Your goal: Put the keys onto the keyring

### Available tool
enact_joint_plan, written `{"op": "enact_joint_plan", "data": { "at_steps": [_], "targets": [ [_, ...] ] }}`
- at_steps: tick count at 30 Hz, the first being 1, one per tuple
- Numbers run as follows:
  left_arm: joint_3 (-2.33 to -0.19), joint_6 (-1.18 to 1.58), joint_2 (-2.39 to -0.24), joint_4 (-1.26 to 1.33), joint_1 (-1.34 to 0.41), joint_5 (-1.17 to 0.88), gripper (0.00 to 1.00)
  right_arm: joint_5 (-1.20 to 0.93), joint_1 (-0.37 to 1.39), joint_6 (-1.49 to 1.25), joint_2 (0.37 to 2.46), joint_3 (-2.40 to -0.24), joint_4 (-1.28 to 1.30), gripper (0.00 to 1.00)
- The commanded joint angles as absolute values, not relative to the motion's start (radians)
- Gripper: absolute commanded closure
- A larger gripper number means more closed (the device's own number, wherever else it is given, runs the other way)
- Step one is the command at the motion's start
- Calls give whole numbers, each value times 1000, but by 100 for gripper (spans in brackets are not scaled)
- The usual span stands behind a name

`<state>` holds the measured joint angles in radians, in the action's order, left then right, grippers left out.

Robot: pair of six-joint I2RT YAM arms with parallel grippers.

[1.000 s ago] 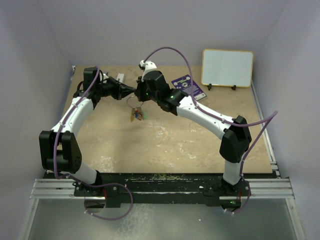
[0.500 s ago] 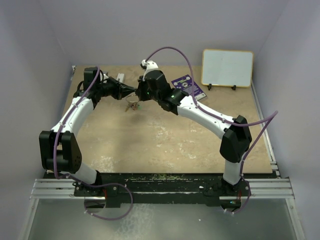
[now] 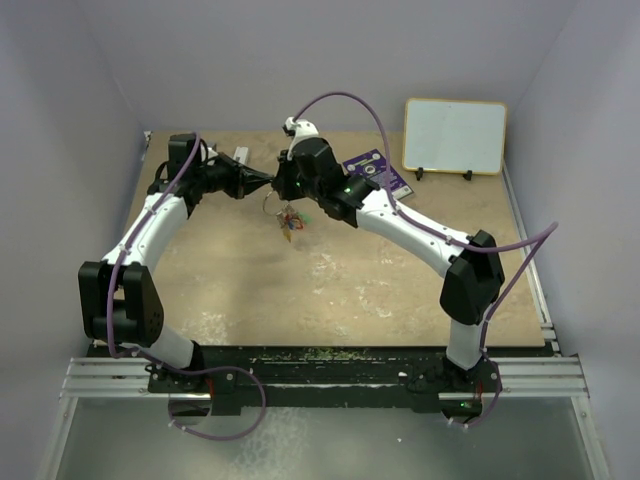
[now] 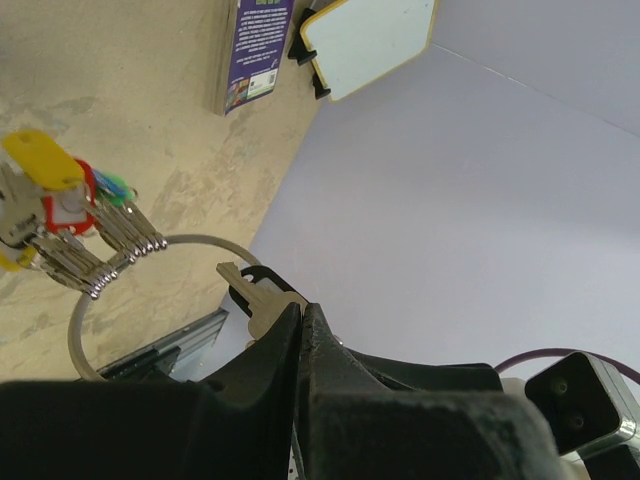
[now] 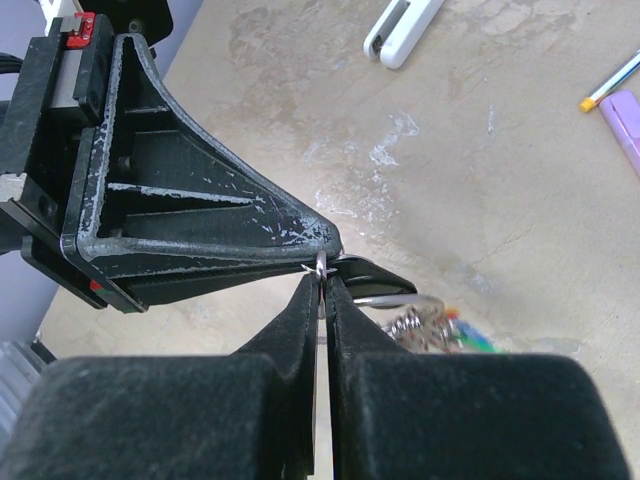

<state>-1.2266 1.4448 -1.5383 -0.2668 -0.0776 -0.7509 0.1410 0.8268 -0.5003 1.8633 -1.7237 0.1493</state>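
Left tool (image 4: 302,308) is clenched on a small silver metal key (image 4: 250,292), its tip at the thin silvery wire keyring (image 4: 195,238), which is aloft over the far-left tabletop (image 3: 350,290). Right tool (image 5: 320,285) appears clenched on the ring wire. Colour-tagged keys (image 4: 60,205) hang threaded. Risk: a misaligned tip misses the coil gap and the key drops.

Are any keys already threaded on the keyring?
Yes, the left wrist view shows a tagged bunch of keys strung on the keyring.

Count time: two grippers, left gripper (image 3: 266,181) and right gripper (image 3: 280,186), nose to nose at twelve o'clock. One keyring (image 4: 200,238). One cluster of keys (image 4: 66,212), four tag colours showing, exact number unclear. One single key (image 4: 250,291) apart from them. At two o'clock, one purple book or box, one whiteboard (image 4: 375,40).
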Motion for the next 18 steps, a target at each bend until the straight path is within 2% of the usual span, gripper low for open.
{"op": "enact_joint_plan", "data": {
  "at_steps": [1,18],
  "targets": [
    [-1281,1524,-1510,-249,-107,-822,96,134,812,-516,1871,-1773,120,100],
    [-1337,1550,-1520,-240,-118,-835,96,74,802,-555,1916,-1770,159,100]
  ]
}}
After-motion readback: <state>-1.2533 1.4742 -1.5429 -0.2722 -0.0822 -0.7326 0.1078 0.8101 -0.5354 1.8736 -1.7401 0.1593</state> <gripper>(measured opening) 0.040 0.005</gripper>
